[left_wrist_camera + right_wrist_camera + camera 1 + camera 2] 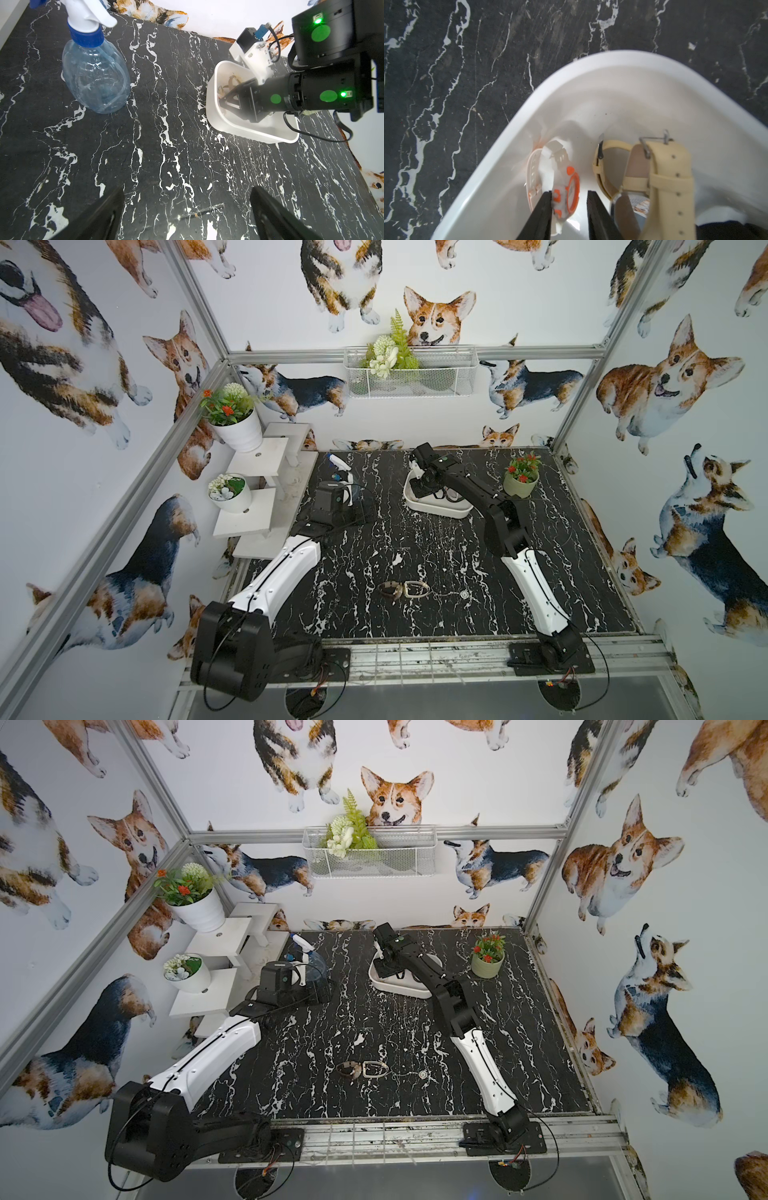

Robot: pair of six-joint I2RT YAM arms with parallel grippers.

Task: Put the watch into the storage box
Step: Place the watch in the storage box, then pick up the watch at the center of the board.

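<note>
Right gripper (569, 193): black fingers parted, reaching down inside the storage box (591, 68). The orange-and-white watch (572, 187) sits between them, against one finger with a gap to the other, so it is not pinched.

Watch: white perforated strap, orange ring round the face, slightly blurred, turned on edge low in the box.

Just beside it, also in the box: beige watch (670, 166), strap looped, metal buckle.

Box: white, thick rounded rim, toward the back of the black marble table (415, 539).

Brownish watch (401, 589) lies near the table's front edge, well apart from the box.

Left gripper (186, 189): wide open, empty, over the tabletop near a spray bottle (95, 76).
</note>
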